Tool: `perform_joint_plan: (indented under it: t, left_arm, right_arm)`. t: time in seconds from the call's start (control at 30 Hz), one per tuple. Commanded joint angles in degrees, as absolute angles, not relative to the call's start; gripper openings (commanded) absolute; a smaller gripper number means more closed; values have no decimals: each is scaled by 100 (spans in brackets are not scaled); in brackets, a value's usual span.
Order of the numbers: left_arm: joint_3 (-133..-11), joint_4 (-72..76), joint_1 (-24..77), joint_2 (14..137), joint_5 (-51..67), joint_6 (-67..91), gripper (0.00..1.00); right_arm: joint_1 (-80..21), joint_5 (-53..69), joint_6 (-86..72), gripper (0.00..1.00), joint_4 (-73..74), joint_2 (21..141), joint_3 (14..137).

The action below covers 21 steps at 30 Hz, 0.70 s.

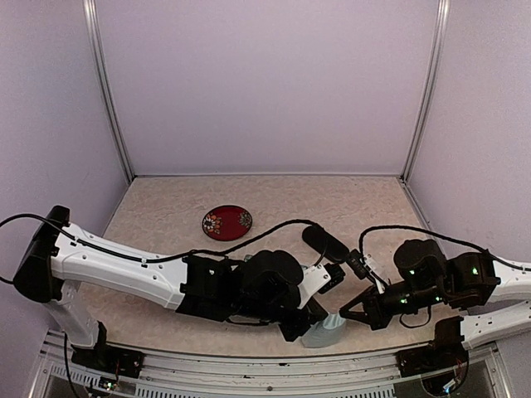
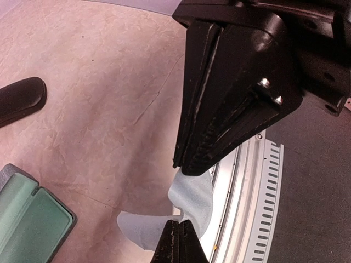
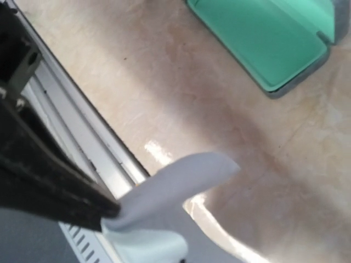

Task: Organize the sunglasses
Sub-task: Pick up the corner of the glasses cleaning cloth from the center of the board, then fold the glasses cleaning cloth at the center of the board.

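- Beige marbled surface (image 1: 166, 207) between lilac walls, with red patterned disc (image 1: 226, 222) at the back and black oval case (image 1: 325, 242) nearer the arms.
- Blue-grey case (image 2: 27, 219) lying open, green lining showing.
- Sunglasses nowhere visible in any view; possibly hidden beneath the arms.
- Right hand (image 2: 184, 161) pressed together, pinching pale blue cloth (image 2: 192, 197) at the near edge.
- Left hand (image 2: 178, 227) pressed together against the cloth's lower fold; grip there not certain.
- Likely light, stiff, scratch-prone and slippery at the lenses; best taken by the bridge or a temple, never the glass.
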<state>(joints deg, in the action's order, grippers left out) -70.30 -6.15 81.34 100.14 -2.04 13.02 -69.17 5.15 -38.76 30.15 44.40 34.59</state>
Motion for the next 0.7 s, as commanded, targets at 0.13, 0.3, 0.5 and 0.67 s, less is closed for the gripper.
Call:
perform_joint_plan:
  t: [0.13, 0.3, 0.5, 0.67]
  left_arm:
    - [-7276, -914, 7888, 10338, -144, 1246, 0]
    - [-7358, -1056, 7848, 10416, -161, 1292, 0]
    - [-7420, -1103, 7751, 10507, -179, 1327, 0]
    - [-7541, -1019, 7644, 10694, -105, 1273, 0]
  right_arm:
    - [-6970, 67, -4089, 0, 3044, 4310, 3394]
    - [-6969, -133, -4274, 0, 3205, 4263, 3358]
    - [-6970, -358, -4369, 0, 3384, 4605, 3435]
    - [-6963, -888, -4604, 0, 3649, 4778, 3514]
